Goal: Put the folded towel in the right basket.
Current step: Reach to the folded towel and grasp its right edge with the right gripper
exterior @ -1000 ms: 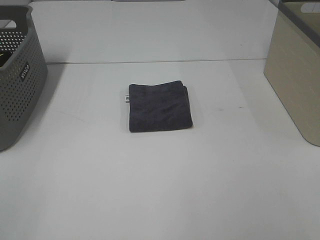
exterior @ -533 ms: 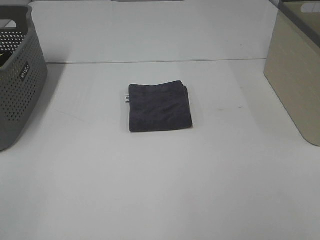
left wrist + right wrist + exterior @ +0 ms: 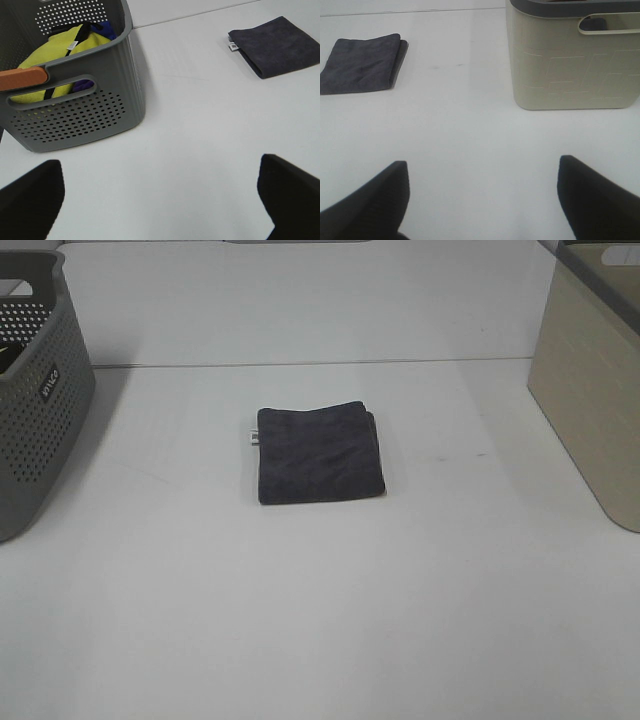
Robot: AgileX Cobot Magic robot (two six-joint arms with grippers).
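Observation:
A dark grey folded towel (image 3: 319,453) lies flat in the middle of the white table; it also shows in the left wrist view (image 3: 277,46) and the right wrist view (image 3: 362,63). The beige right basket (image 3: 592,385) stands at the right edge; the right wrist view (image 3: 572,55) shows its side wall and handle slot. My left gripper (image 3: 160,192) is open and empty, well short of the towel. My right gripper (image 3: 482,192) is open and empty, between the towel and the beige basket. Neither arm shows in the exterior view.
A grey perforated basket (image 3: 35,390) stands at the left edge; in the left wrist view (image 3: 75,75) it holds yellow and blue cloth. The white table (image 3: 320,620) stretches between the two baskets.

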